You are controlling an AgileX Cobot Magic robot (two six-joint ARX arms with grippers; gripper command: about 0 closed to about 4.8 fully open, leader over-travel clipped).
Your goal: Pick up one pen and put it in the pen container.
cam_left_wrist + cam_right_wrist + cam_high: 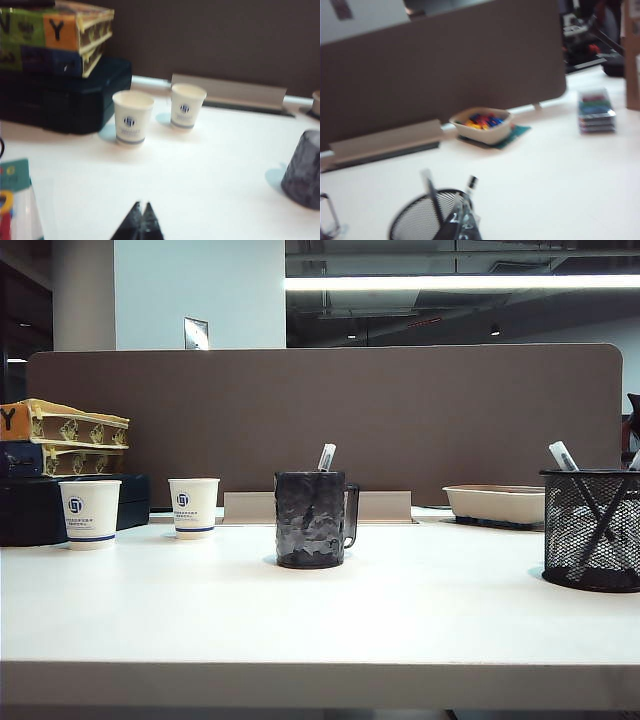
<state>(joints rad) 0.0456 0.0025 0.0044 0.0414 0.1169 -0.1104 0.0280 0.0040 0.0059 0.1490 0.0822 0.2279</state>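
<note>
Slim dark pen w/ whitish end (326, 457) standing in dark dimpled mug (311, 519), body mostly hidden. Black wire-mesh pen container (592, 528) sitting at table's right, cut off. Left gripper (141, 207), right gripper (462, 212): outside the exterior view, fingers together, holding nothing.

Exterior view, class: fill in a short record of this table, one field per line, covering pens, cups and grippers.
pen to pick: pen standing in the dimpled mug
pen container: mesh cup, table's right, already holds pens
paper cups: two, table's left, upright
left gripper: shut, empty, above table
right gripper: shut, empty, near mesh cup
</note>
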